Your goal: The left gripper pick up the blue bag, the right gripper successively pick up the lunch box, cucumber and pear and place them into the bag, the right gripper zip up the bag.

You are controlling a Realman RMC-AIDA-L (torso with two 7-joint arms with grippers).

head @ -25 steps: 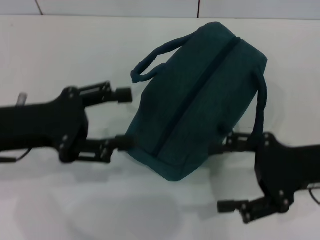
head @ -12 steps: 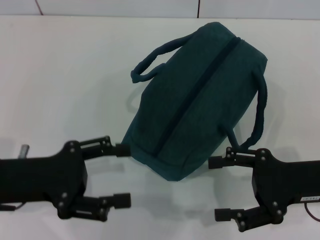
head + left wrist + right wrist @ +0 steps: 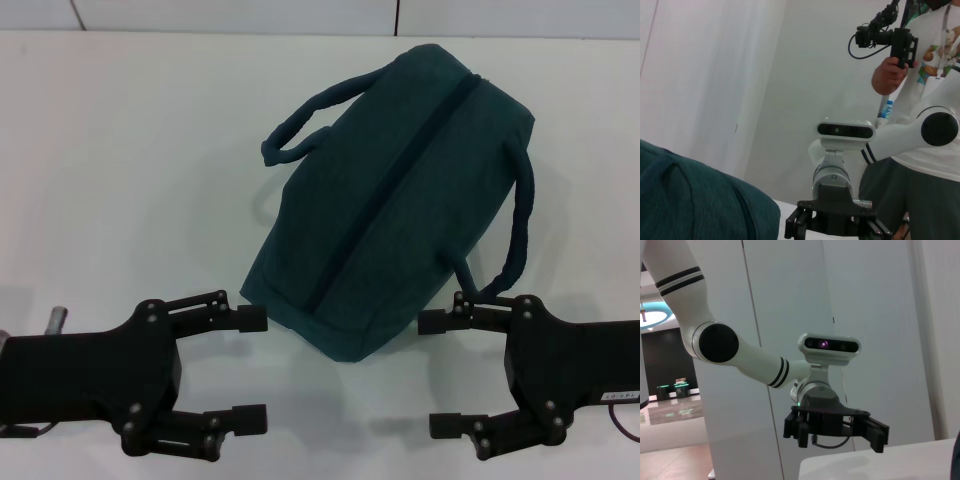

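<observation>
- Blue bag [image 3: 395,195]: one dark teal-blue fabric bag, standing upright on the white table [image 3: 120,150], set diagonally, its dark zipper line [image 3: 390,180] running from the near end up toward the far right. The opening is seen closed along that line. One loop handle [image 3: 300,125] is curled at the far left side; the second handle [image 3: 520,225] is draped down the right side, its lower end just beside the right gripper's upper finger. A corner of the bag's fabric [image 3: 695,200] is also seen in the left wrist view.
- Left gripper [image 3: 252,368]: located at the near left of the table, pointing inward. The fingers are spread wide and nothing is held. The upper fingertip [image 3: 253,319] is placed just beside the bag's near left corner; contact cannot be confirmed. It is seen head-on in the right wrist view [image 3: 836,431], a green light showing at its wrist.
- Right gripper [image 3: 433,374]: located at the near right, pointing inward. The fingers are spread wide and nothing is held. The upper fingertip [image 3: 430,322] lies close to the bag's near right edge. It is partly seen in the left wrist view [image 3: 835,225].
- Person [image 3: 920,100]: standing behind the robot in the left wrist view, with the handle of a black jointed control arm held in one hand.
</observation>
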